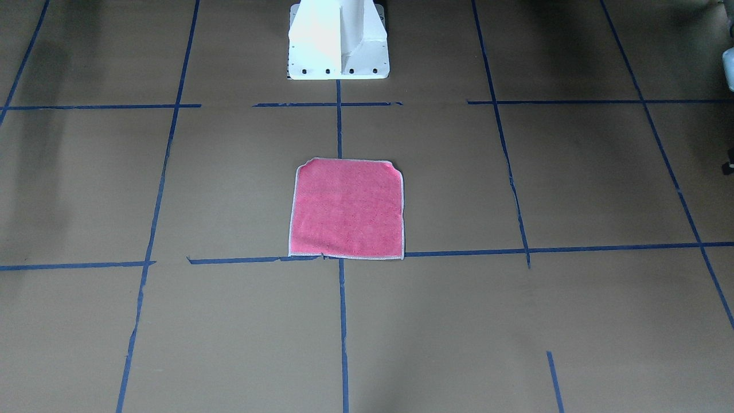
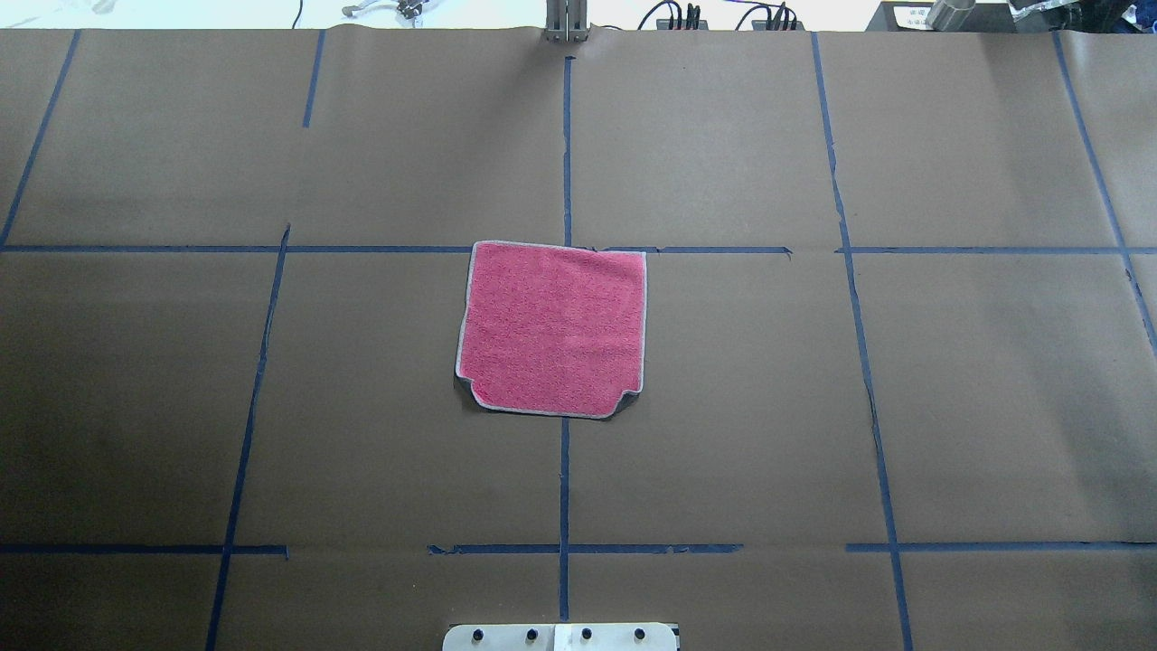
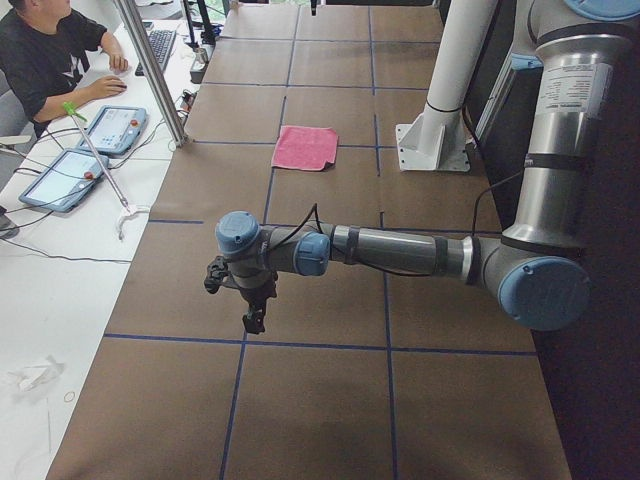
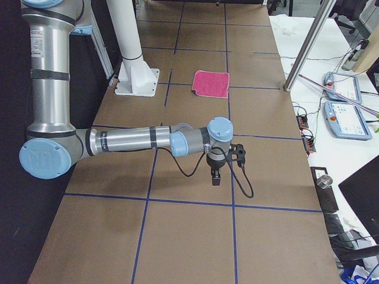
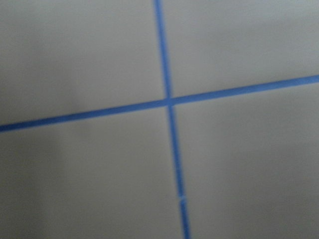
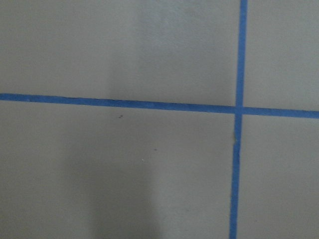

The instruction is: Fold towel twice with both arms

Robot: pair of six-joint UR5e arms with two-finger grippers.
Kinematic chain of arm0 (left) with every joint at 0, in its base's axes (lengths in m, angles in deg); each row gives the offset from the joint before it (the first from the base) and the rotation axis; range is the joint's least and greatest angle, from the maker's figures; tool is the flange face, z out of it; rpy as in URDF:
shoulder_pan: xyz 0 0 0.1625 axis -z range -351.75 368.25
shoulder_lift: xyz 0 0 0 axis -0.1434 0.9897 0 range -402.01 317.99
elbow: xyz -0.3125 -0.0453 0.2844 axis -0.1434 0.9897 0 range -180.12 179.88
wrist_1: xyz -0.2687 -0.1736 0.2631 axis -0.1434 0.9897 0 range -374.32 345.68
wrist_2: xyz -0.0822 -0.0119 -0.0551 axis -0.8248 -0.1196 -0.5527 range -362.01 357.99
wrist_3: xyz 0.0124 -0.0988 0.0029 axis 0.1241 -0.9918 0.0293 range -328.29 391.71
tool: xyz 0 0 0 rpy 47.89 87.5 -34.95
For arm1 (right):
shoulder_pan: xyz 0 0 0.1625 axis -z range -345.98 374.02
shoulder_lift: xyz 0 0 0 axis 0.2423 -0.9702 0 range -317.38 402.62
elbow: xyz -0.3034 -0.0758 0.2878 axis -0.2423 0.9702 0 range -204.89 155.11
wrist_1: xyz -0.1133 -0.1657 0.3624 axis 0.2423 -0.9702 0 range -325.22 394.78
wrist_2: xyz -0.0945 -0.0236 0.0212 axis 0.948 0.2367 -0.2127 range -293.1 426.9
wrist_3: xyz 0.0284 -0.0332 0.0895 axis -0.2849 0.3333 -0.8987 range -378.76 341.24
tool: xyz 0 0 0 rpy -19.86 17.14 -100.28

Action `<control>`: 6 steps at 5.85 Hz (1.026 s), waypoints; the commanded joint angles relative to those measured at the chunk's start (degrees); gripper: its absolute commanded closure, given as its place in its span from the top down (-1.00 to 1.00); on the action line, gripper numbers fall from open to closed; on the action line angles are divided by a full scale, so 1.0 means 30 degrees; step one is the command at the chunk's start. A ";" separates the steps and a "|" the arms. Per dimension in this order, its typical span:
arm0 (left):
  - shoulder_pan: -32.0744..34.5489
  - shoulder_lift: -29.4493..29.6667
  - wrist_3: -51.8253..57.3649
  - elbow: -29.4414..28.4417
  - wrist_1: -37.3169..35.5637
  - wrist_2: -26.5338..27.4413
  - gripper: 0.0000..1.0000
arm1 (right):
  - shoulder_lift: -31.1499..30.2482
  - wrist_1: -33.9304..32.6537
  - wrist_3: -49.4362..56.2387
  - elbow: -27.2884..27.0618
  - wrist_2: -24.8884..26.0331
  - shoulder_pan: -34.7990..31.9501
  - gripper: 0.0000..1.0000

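Note:
The towel (image 1: 347, 209) lies flat in the middle of the table, pink-red face up, with pale edging. In the overhead view (image 2: 553, 327) its two corners nearest the robot curl and show grey. My left gripper (image 3: 253, 320) hangs low over bare brown paper far from the towel (image 3: 305, 147), at the table's left end. My right gripper (image 4: 216, 179) hangs likewise at the right end, far from the towel (image 4: 211, 83). Both grippers show only in the side views, and both are open. The wrist views show only paper and blue tape.
The white pedestal base (image 1: 338, 40) stands behind the towel. Blue tape lines (image 2: 565, 154) grid the brown paper. An operator (image 3: 40, 50) sits by tablets (image 3: 110, 128) and a metal pole (image 3: 150, 70) on the far side.

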 commanded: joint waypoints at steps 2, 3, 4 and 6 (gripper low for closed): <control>-0.4856 0.3864 -0.7828 0.0438 0.0027 0.0039 1.00 | 0.3152 0.0019 -0.6513 -0.0596 0.0335 0.4173 1.00; -0.6493 0.4253 -1.0378 0.1195 0.0056 0.0097 1.00 | 0.4353 0.0047 -0.8684 -0.0626 0.0541 0.5433 1.00; -0.8279 0.5707 -1.4000 0.1521 0.0056 0.1461 1.00 | 0.5786 0.0048 -1.1838 -0.0742 0.2196 0.7505 1.00; -1.1715 0.7790 -2.1184 0.1817 -0.0060 0.3227 1.00 | 0.7466 0.0019 -1.7152 -0.1587 0.3205 0.9948 1.00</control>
